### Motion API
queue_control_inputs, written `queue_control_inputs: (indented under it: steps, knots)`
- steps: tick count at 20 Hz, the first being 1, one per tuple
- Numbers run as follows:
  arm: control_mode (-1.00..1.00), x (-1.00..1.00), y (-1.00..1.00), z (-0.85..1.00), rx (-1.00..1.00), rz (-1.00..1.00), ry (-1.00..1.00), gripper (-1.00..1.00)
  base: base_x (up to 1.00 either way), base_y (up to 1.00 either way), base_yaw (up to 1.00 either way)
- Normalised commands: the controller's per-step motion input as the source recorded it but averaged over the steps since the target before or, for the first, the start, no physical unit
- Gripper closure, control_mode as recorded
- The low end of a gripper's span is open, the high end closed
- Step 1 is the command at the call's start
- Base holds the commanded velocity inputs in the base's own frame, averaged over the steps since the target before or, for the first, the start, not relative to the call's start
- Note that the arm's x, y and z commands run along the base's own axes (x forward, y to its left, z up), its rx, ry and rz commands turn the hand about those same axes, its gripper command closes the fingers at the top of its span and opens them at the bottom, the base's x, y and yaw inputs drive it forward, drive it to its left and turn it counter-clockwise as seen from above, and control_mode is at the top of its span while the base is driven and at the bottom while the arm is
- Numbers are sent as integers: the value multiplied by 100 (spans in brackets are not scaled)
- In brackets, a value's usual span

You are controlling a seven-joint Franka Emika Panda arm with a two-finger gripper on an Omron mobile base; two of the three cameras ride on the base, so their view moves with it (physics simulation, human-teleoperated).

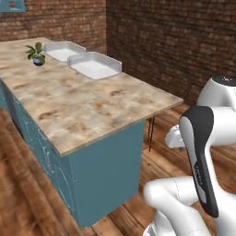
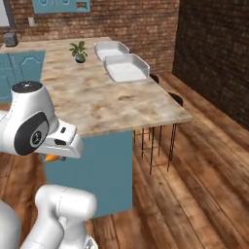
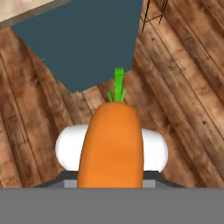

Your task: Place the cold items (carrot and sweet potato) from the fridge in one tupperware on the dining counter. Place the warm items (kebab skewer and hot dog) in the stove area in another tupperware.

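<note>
My gripper (image 3: 111,174) is shut on the carrot (image 3: 112,142), a bright orange root whose green tip points away from the hand; the carrot hides the fingertips. A sliver of the carrot (image 2: 51,157) shows under the hand, low beside the teal end of the dining counter (image 2: 97,102). Two empty white tupperware tubs (image 1: 94,65) (image 1: 62,50) sit side by side at the far right of the dining counter (image 1: 83,106), well ahead of the hand. The same tupperware tubs (image 2: 125,68) (image 2: 112,49) appear from the right. The sweet potato, kebab skewer, hot dog, fridge and stove area are out of view.
A small potted plant (image 1: 37,54) stands on the counter left of the tubs. Black stools with thin legs (image 2: 155,141) stand along the counter's right side. Wooden floor (image 3: 183,87) lies below the hand, and brick walls (image 1: 175,41) close the room behind.
</note>
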Motion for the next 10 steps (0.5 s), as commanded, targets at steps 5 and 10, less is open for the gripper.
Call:
queue_control_inputs:
  steps: [5, 10]
  knots:
    - [100, 0, 0, 0, 0, 0, 0, 100, 49, -100, 48]
    - [100, 0, 0, 0, 0, 0, 0, 100, 42, -100, 45]
